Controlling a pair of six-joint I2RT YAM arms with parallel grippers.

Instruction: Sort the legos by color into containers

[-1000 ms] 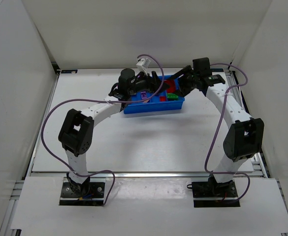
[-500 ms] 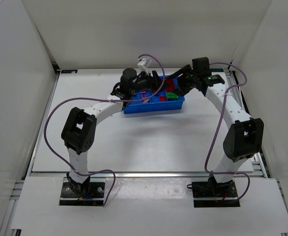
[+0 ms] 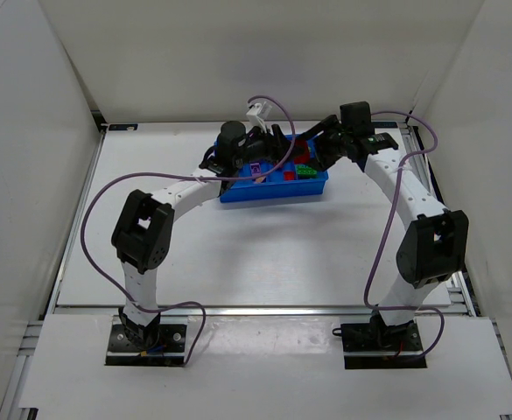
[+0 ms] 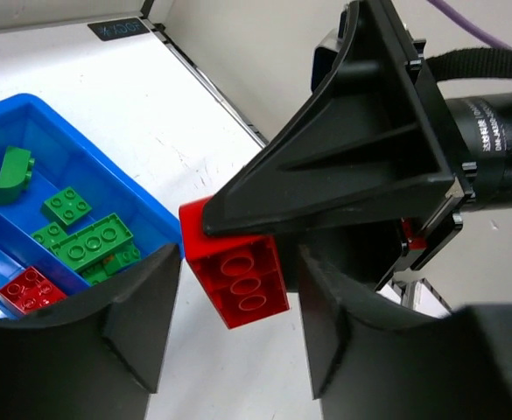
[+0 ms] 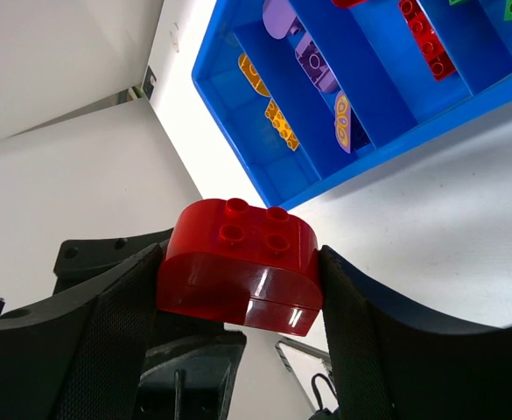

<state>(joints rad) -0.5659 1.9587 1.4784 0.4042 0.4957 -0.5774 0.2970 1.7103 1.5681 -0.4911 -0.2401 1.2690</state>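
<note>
While the right jaws clamp it, the red lego (image 5: 238, 262) spans them lengthwise.

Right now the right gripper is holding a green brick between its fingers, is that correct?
Not quite. The brick clamped in the right gripper is red, not green, as the right wrist view shows. It is indeed held between the fingers.

Blue tray (image 5: 229, 122) partly out of frame

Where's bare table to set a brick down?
Widest: the table on the near side of the tray, between left arm and right arm. Crowded at the tray's far side, where left gripper and right gripper meet around a red brick.
</note>
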